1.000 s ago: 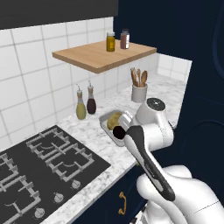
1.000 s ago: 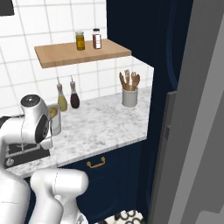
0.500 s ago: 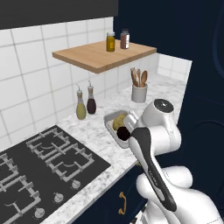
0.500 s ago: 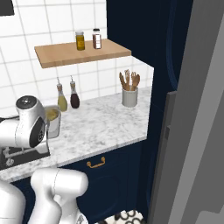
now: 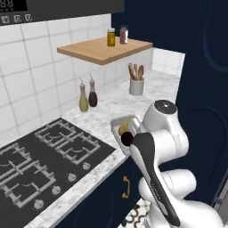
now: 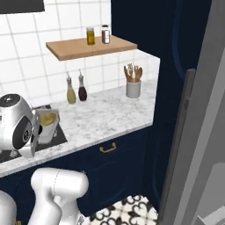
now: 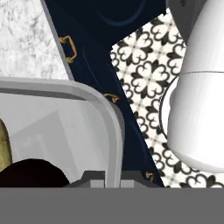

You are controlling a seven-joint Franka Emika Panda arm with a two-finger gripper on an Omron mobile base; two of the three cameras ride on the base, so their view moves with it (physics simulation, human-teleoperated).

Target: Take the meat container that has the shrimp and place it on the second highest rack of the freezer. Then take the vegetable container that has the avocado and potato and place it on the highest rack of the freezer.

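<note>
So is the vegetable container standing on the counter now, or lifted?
Lifted: the vegetable container is tilted at the counter's edge, its rim pinched in the shut gripper.

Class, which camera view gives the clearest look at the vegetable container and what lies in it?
The left base view: the vegetable container shows its rim, with the yellowish potato and dark avocado inside. The right base view shows the tray tilted beside the arm, mostly the potato visible. The hand view shows one rim corner close up, with slivers of both.

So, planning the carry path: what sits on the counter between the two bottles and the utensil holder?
Nothing; bare marble counter between the bottles and utensil holder, right base view.
</note>
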